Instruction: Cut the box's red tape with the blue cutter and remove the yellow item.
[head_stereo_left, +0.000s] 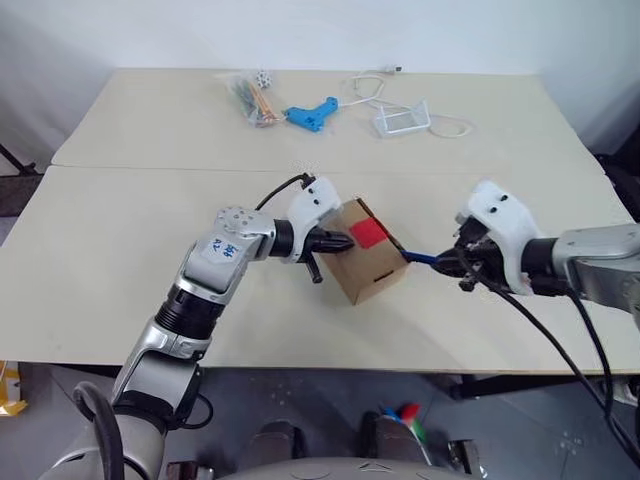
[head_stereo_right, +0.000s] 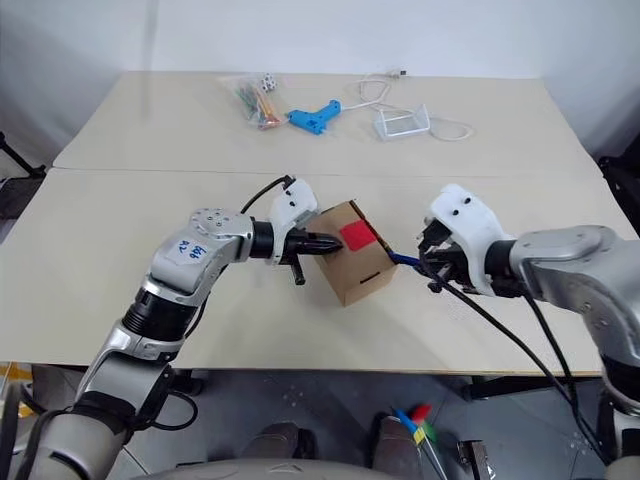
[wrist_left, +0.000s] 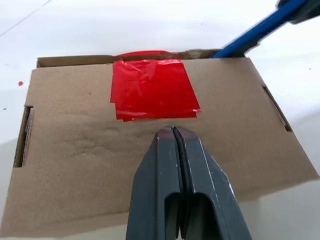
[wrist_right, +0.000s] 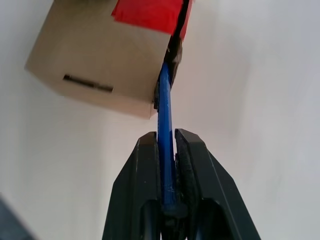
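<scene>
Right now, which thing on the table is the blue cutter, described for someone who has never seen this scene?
Start at the brown box near the table's front edge, with red tape on top. The blue cutter is the slim dark-blue stick running from the box's corner into the right pincer. Unlike the light-blue gun-shaped tool at the far side, it is thin and straight.

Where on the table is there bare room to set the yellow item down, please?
Bare patches: the near left table, left of the left gripper, and the strip between the box and the far clutter. Crowded: the far edge, with bag of sticks, light-blue tool, clear holder and white cable.
</scene>
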